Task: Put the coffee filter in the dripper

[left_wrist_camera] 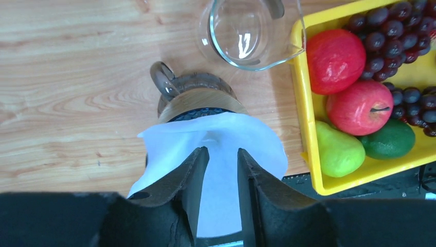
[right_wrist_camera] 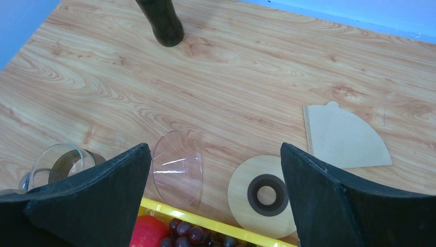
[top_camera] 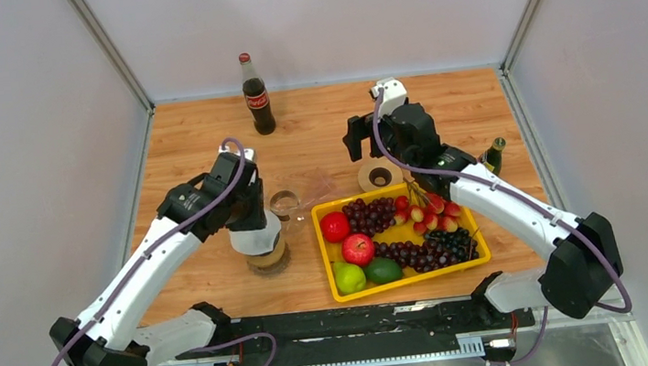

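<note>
White paper filter [left_wrist_camera: 226, 136] drapes over the dripper [left_wrist_camera: 198, 98] near the table [left_wrist_camera: 61, 77] front edge and looks not yet seated. Left gripper [left_wrist_camera: 222, 153] jaws partly parted astride it; right gripper [right_wrist_camera: 214, 149] spread wide, empty.

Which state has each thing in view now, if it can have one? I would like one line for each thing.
white filter: lying over the dripper's mouth.
dripper: upright, covered by the filter.
left gripper: partly open, filter showing in the gap.
right gripper: wide open, empty.
glass jug: upright, empty.
cola bottle: upright, capped.
brown filter: flat on the table.
yellow tray: filled with fruit.
</note>
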`<move>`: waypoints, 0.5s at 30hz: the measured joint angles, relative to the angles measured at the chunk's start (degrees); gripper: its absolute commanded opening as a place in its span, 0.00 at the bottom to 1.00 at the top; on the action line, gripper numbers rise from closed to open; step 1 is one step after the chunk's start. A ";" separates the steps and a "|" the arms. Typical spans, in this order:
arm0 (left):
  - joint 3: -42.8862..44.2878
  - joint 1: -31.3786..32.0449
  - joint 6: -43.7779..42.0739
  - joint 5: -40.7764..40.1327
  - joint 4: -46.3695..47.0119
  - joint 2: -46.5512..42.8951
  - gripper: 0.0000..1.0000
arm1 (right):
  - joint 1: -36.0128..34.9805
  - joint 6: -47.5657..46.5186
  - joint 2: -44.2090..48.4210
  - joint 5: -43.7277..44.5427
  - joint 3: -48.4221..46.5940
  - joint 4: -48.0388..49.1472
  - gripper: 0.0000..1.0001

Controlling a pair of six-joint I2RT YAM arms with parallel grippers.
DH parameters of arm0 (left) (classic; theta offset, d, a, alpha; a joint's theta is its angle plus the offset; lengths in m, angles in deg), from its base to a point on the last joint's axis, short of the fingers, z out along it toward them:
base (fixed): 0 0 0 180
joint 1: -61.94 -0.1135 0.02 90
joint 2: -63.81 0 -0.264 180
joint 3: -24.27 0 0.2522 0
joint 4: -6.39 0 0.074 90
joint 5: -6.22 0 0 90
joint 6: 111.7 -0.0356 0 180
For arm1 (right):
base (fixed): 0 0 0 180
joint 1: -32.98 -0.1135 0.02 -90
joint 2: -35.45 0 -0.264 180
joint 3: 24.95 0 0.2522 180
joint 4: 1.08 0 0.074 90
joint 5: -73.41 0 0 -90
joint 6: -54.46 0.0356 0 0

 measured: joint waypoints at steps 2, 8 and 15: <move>1.64 0.04 -0.15 -1.18 -0.59 -1.09 0.46 | 0.00 -0.07 0.42 0.00 0.00 0.00 1.00; 6.21 0.07 -2.25 -2.86 -0.37 -5.18 0.91 | 0.00 -0.17 1.64 0.48 0.02 0.02 1.00; 6.73 0.09 -5.05 -0.87 9.70 -11.67 1.00 | 0.00 -0.37 3.58 1.51 0.90 0.02 1.00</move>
